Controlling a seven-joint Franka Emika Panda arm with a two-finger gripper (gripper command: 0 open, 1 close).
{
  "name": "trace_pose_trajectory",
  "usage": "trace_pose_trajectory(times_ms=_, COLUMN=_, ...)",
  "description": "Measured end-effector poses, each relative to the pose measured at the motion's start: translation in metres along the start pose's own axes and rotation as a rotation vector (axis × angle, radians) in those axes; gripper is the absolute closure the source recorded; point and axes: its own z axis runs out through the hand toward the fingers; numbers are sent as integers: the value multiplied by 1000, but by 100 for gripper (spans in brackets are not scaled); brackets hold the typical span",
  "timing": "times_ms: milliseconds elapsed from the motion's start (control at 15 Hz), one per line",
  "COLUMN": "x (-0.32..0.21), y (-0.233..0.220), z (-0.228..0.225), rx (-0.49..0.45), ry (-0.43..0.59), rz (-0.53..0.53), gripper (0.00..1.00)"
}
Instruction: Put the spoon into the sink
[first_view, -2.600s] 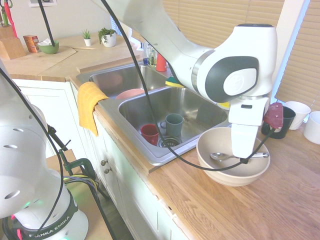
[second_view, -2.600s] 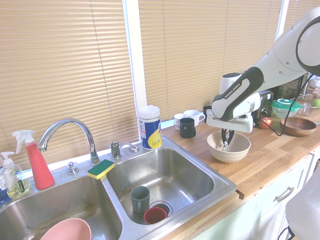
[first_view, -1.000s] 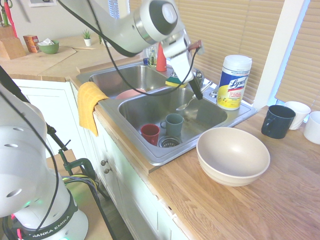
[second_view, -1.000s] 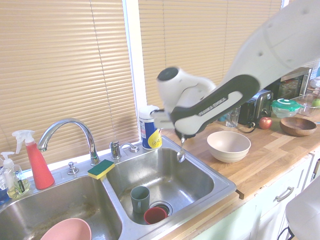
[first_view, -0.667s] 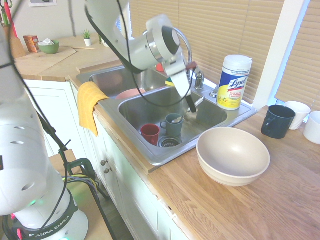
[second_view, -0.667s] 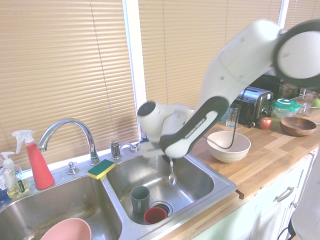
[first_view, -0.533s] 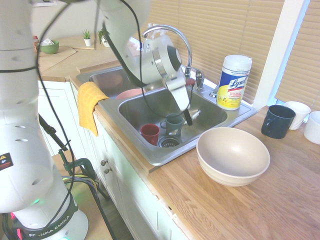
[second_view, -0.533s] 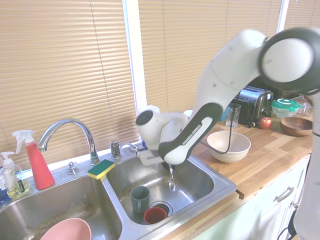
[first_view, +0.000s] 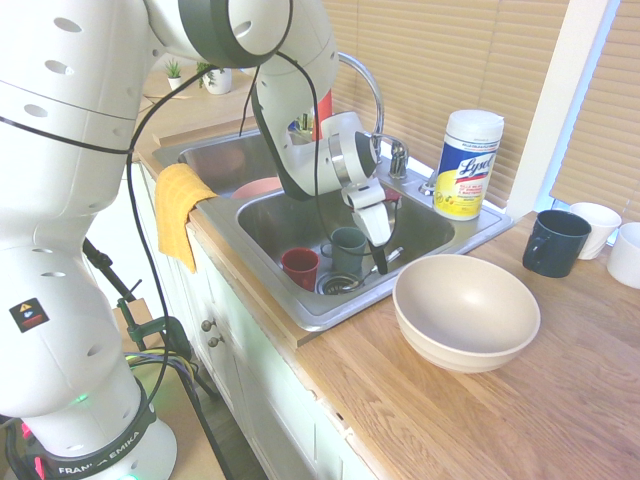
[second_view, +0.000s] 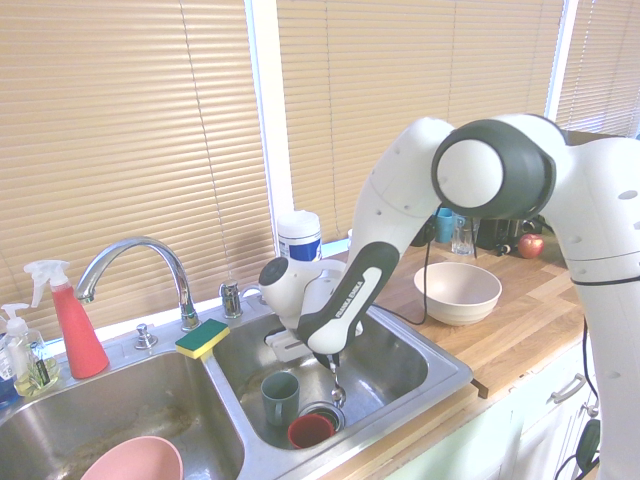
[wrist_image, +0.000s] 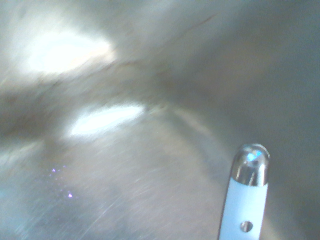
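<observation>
Wrist view shows brushed steel close by, blurred, streaked with pale reflections, and the white handle of the spoon (wrist_image: 246, 200), capped with a shiny metal tip, rising from the edge of the picture. The second exterior view confirms that the spoon hangs from my gripper (second_view: 331, 366), bowl end down, low inside the right basin of the sink (second_view: 430, 345). My fingers are clamped tight on the handle.

As I judge it, the task is most of the way through: the spoon is inside the sink's walls but not yet released. What is left is to let go so it rests on the basin floor, then lift my arm clear.

The spoon's metal bowl hangs just beside the round drain strainer (first_view: 340, 285), near the green mug (first_view: 349, 248) and the red cup (first_view: 299, 267); I cannot tell whether it touches the steel. Both cups stand upright and look hard and glossy, so a dropped spoon could clink against them. The sink is smooth stainless steel with rounded corners. On the warm wooden counter (first_view: 470, 420) to the right sits the wide, matte beige bowl (first_view: 466, 310), which holds nothing.
</observation>
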Motion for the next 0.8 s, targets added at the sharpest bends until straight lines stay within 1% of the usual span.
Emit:
trace_pose_trajectory(times_ms=200, x=0, y=-4, z=9, rx=-27, ry=-22, rz=-6, gripper=100)
trace_pose_trajectory(times_ms=533, x=-1, y=-6, z=37, rx=-116, ry=-56, rz=-14, gripper=100)
trace_pose_trajectory(times_ms=800, x=-3, y=-10, z=44, rx=-148, ry=-74, rz=-8, gripper=100)
